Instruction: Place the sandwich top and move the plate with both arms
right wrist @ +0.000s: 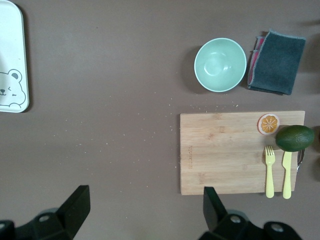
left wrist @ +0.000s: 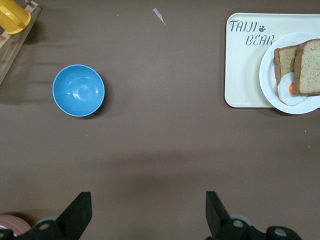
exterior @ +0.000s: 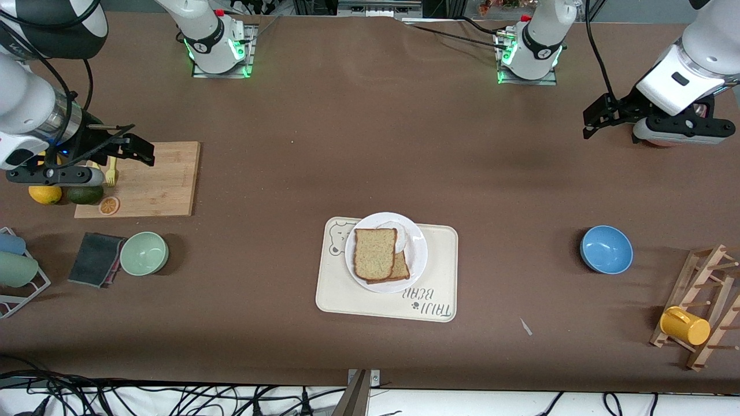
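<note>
Tan sandwich top (exterior: 375, 253) on plate (exterior: 417, 256) — well apart from both open grippers.

White jointed left arm (exterior: 688, 69) raised, black two-finger left gripper (exterior: 595, 118) spread open, right gripper (exterior: 136, 147) likewise opened

The left gripper (left wrist: 147, 220) sits at the bottom of the frame, its two black fingers (left wrist: 80, 212) spread wide over bare brown table (left wrist: 160, 150). A blue bowl (left wrist: 78, 90) lies at middle left. In the upper right corner, a cream tray (left wrist: 245, 75) lettered "TAIJI BEAR" carries the white plate (left wrist: 267, 87), holding the sandwich top (left wrist: 310, 67) laid over a darker bread slice (left wrist: 284, 60) and a fried egg (left wrist: 290, 92). A yellow cup (left wrist: 12, 15) on a wooden rack (left wrist: 15, 47) occupies the upper left corner.
</note>
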Robot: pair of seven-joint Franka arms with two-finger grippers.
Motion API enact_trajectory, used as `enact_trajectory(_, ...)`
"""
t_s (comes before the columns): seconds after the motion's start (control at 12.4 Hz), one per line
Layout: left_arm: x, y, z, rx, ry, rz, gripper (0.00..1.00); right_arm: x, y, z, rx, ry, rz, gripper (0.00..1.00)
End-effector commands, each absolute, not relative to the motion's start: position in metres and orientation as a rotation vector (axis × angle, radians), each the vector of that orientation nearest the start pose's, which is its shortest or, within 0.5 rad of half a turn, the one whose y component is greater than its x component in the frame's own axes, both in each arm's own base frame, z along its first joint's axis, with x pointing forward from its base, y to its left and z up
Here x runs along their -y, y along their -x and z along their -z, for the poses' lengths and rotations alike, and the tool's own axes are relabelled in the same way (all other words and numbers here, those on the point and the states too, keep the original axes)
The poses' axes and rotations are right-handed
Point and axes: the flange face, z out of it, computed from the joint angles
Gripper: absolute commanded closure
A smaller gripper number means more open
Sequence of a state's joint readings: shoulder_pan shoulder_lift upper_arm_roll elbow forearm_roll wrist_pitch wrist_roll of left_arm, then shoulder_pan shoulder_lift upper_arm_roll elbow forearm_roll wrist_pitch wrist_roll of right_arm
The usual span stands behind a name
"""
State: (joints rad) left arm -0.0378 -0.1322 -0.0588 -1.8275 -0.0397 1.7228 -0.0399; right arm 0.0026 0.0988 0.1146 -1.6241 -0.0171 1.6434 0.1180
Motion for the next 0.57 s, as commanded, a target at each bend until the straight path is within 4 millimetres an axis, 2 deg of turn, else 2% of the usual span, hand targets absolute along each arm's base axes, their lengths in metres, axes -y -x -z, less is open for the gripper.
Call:
enact_trajectory(0.0, 0.0506, -0.5273, -0.5881, -0.064, 3.155, 0.049, 0.00, -0.0643, -0.5799, -0.5497, 0.021, 3.157, -0.108, 0.00)
enact_trajectory(0.49, 0.0460, -0.5318, -0.5859, -0.057, 3.156, 0.035, 0.00, -0.0643, -0.5800, -0.5504, 0.020, 3.157, -0.106, 0.00)
